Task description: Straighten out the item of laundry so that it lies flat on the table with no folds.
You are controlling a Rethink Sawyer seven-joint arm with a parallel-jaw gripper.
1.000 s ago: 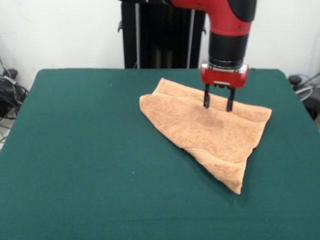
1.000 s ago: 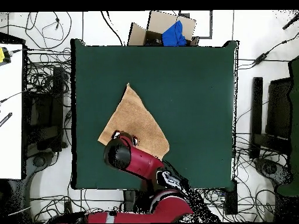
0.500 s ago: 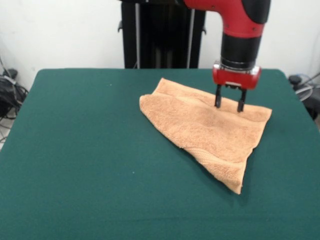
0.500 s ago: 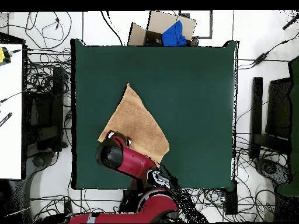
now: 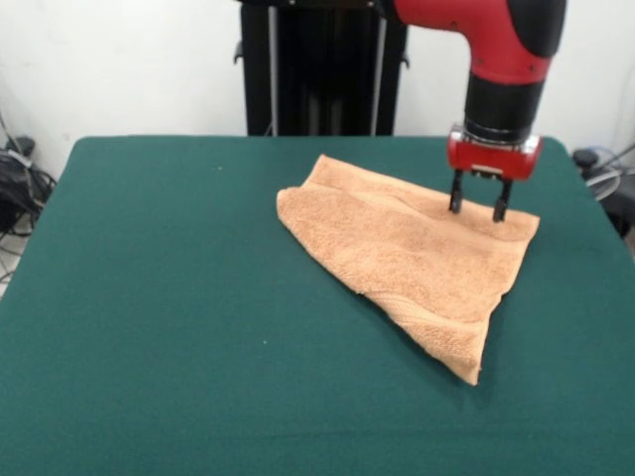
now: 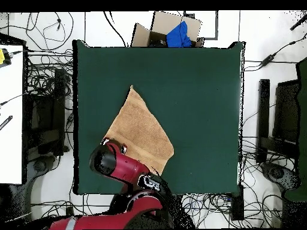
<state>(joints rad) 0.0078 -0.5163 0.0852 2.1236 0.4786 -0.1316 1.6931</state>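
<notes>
One towel (image 5: 417, 263), folded to a triangle, on table (image 5: 159, 317) toward pedestal side | gripper (image 5: 479, 210) open, fingers by back edge, tips at cloth | risk: pinching both layers, dragging fold along; or closing on bare felt, missing edge.

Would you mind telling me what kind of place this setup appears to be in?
Probably a robotics lab: a green table holds only a towel, cables sprawl over the floor, and a cardboard box sits behind.
</notes>
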